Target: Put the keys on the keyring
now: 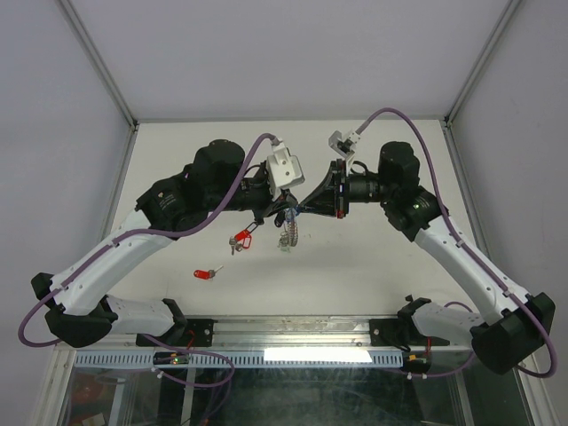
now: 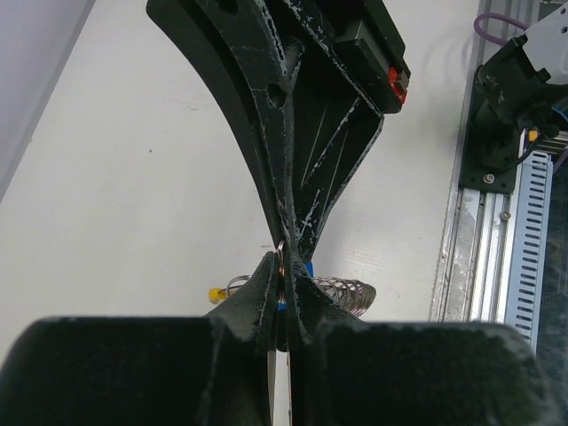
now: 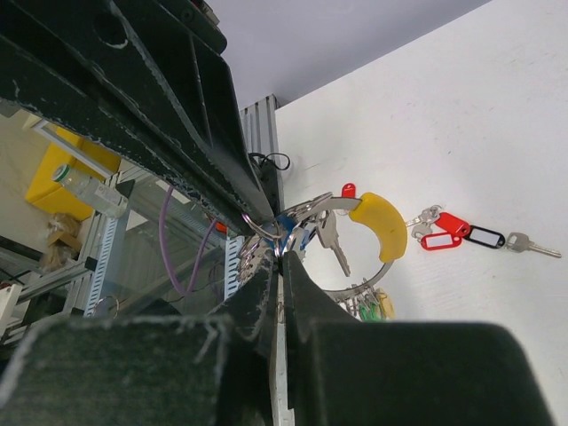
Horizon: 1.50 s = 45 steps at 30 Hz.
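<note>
Above the middle of the table my two grippers meet tip to tip. The left gripper [image 1: 290,211] [image 2: 282,297] is shut on the thin silver keyring [image 2: 280,259] [image 3: 262,229]. The right gripper [image 1: 304,207] [image 3: 282,262] is shut on the same ring from the other side; its fingers [image 2: 302,177] reach down from the top of the left wrist view. A blue-tagged key [image 3: 289,227] sits at the pinch. A bare silver key [image 3: 330,240] and green-tagged keys [image 3: 368,306] hang below on a metal band with a yellow grip [image 3: 380,222]. The bunch [image 1: 286,232] dangles under the tips.
A key with a red tag [image 1: 205,274] lies on the table at the front left. Keys with red and black tags [image 1: 240,240] [image 3: 453,238] lie just left of the hanging bunch. A wire coil [image 2: 344,293] hangs with the bunch. An aluminium rail [image 1: 293,333] runs along the near edge.
</note>
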### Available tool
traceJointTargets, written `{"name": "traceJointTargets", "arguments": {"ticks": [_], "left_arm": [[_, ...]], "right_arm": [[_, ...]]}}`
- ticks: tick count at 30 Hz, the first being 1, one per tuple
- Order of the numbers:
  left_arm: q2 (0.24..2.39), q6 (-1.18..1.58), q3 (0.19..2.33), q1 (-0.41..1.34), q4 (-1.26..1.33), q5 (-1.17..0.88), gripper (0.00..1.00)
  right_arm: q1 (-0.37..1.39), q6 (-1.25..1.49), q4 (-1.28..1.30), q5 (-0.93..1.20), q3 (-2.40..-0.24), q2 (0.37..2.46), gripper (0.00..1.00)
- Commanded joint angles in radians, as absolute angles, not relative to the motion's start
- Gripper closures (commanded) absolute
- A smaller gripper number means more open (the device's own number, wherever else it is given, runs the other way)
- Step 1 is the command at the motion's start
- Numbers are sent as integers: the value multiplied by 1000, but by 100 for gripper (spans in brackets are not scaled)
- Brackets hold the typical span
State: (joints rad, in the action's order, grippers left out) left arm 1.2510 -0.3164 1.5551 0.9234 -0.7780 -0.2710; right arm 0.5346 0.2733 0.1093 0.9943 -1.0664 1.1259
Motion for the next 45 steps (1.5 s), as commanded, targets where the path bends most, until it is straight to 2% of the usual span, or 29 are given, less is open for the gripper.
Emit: {"name": "traceJointTargets", "arguments": {"ticks": [1, 26, 35, 45], "left_arm": [[1219, -347, 1559, 929, -674, -340, 100], [1082, -473, 1355, 928, -474, -531, 100], [969, -525, 1204, 928, -284, -579, 100], [953, -489, 1146, 929, -182, -627, 100]], "right_arm": [[540, 251, 159, 1018, -1121, 1137, 100], [538, 269, 227, 1080, -1168, 1149, 100], [538, 297, 230, 1104, -1182, 1130, 100], [540, 322, 219, 1142, -1198, 1129, 100]]}}
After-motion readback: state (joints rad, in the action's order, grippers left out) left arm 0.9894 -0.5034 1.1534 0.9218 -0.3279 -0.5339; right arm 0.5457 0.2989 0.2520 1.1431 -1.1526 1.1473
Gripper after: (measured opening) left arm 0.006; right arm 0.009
